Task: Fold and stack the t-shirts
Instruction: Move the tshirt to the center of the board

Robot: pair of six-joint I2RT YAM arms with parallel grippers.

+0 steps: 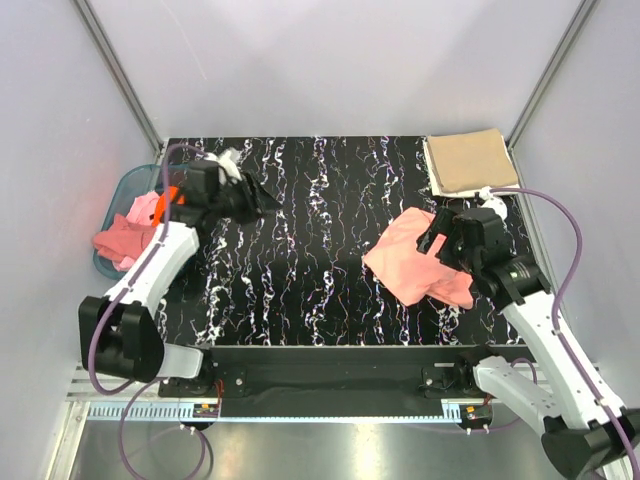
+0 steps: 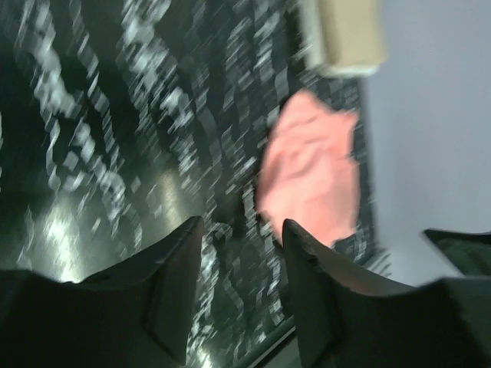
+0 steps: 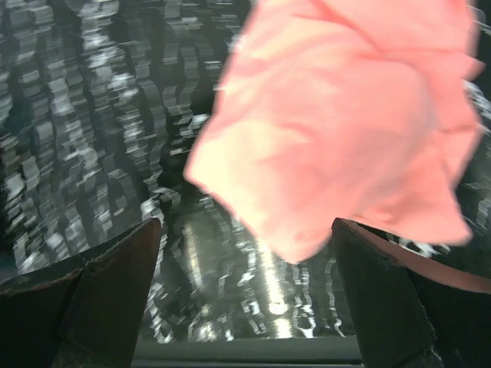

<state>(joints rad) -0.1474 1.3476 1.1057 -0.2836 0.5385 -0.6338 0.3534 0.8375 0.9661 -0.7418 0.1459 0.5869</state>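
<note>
A crumpled salmon-pink t-shirt [image 1: 410, 265] lies on the table's right half, also in the left wrist view [image 2: 311, 172] and filling the right wrist view [image 3: 337, 130]. A folded tan t-shirt [image 1: 468, 162] rests at the back right corner [image 2: 345, 34]. More pink t-shirts [image 1: 125, 238] and an orange one [image 1: 168, 195] hang out of the basket at the left. My left gripper [image 1: 255, 197] hovers over the back left of the table, jaws apart and empty [image 2: 242, 230]. My right gripper [image 1: 432, 240] hangs wide open over the salmon shirt, holding nothing [image 3: 245, 230].
A translucent teal basket [image 1: 122, 188] stands at the table's left edge, beside the left arm. The black marbled tabletop [image 1: 310, 230] lies between the two arms. Grey walls close in both sides and the back.
</note>
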